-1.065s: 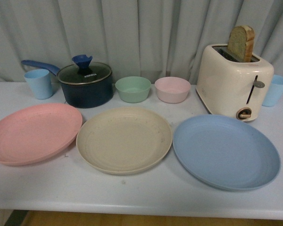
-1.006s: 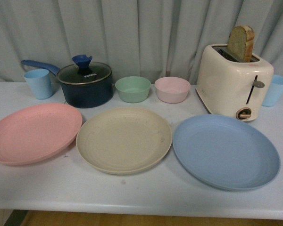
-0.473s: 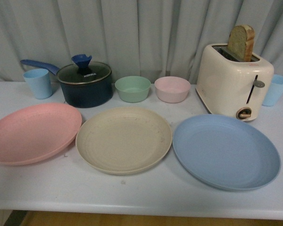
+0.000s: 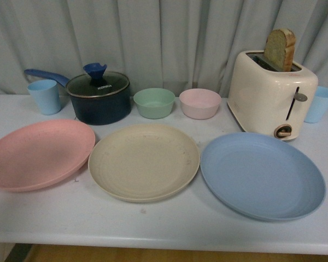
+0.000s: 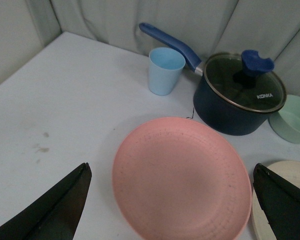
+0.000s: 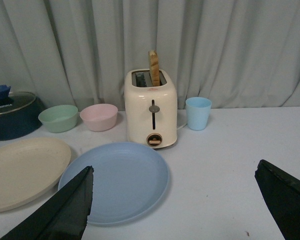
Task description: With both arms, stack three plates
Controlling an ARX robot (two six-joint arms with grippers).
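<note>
Both grippers hang clear of the table (image 4: 169, 224) with nothing in them: my left gripper (image 5: 170, 167) has its fingers spread wide above the pink plate (image 4: 41, 154), and my right gripper (image 6: 174, 167) is just as wide apart over bare tabletop with the blue plate (image 4: 262, 176) close by. All three plates lie flat in a row along the near side. The pink one is on my left, the beige plate (image 4: 144, 162) sits in the middle, and the blue one is on my right. Their rims nearly meet, but none rests on another, so I judge the stacking has not begun and I am at the opening reach. The middle plate looks like the natural base. My next move calls for bringing each gripper down to an outer plate's rim and pinching that thin edge between my fingers. I would then carry the plates inward one at a time, so that my arms do not meet over the centre. The plates are round, shallow and matte, with faint concentric rings, and the low rims give little to grip. They look light and stiff, likely to slide on the smooth pale table if I nudge rather than clamp. Behind them stand a glass-lidded dark pot (image 4: 98, 98), two small bowls (image 4: 153, 102) and a glossy cream toaster (image 4: 270, 101), all of which I should stay clear of.
</note>
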